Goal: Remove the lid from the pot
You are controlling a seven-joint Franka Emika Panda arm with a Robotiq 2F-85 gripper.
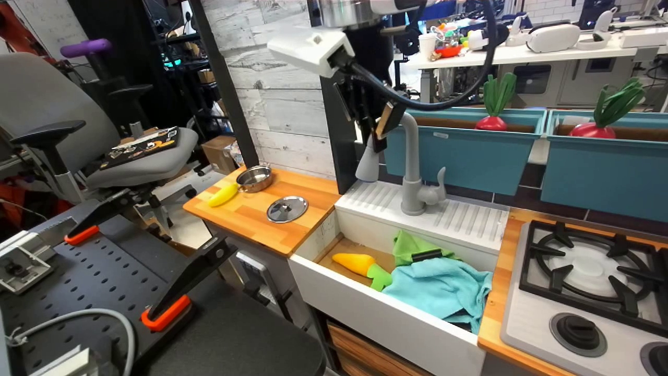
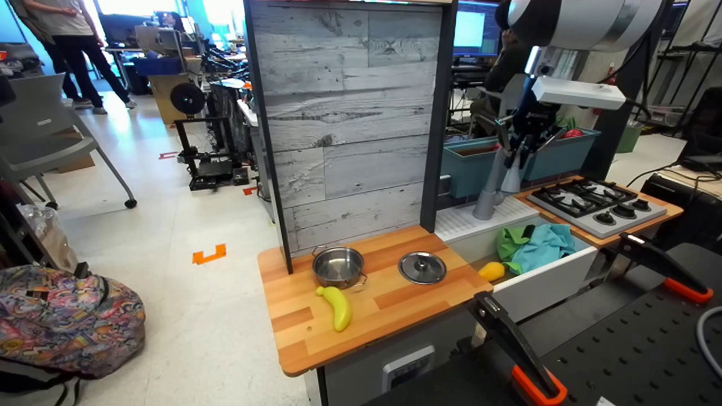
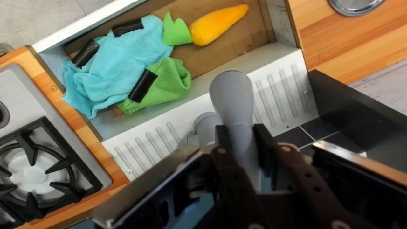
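Threatening any careless sideways swing, the plank panel is lining the back edge of the bench, its dark post rising at the corner by the sink; moving too tight across would be causing a knock. There, the tap is having its grey spout seemingly pinched by the gripper, whose jaws are standing only that thickness apart; pulling away without letting go could be wrenching it. Cloths are lying inside the sink. The pot is sitting uncovered near the outer back corner, the lid already lying flat near the sink-side edge. A banana is lying just beside the pot, barring reach from the front edge.
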